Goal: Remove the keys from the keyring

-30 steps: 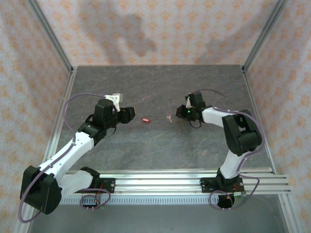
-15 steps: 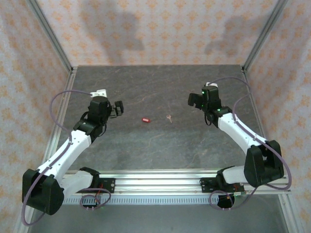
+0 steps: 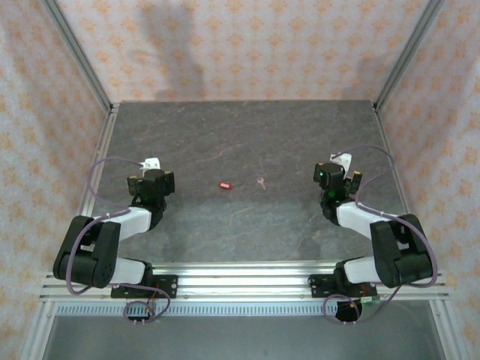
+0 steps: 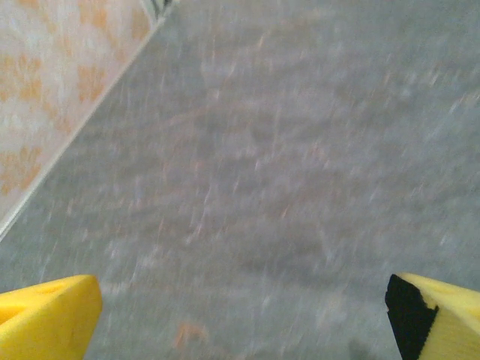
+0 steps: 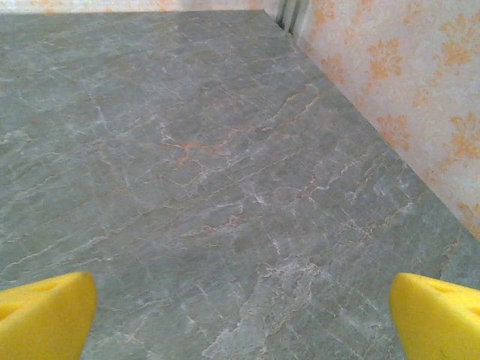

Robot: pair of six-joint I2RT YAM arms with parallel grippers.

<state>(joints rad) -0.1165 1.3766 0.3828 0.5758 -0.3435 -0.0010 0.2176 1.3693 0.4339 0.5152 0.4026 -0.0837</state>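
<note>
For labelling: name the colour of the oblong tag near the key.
Tiny oblong tag: bright red; top external view.

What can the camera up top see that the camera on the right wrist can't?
Top camera: the tiny bright red oblong tag and the tiny silvery-tan metal key, lying apart in the middle of the grey stone-patterned table, with the left gripper and right gripper far off to either side. Right wrist camera: a close look at its own yellow fingertips, spread wide with nothing between them, and the fine veins in the tabletop. Both: the grey table and the orange-flowered wall.
</note>
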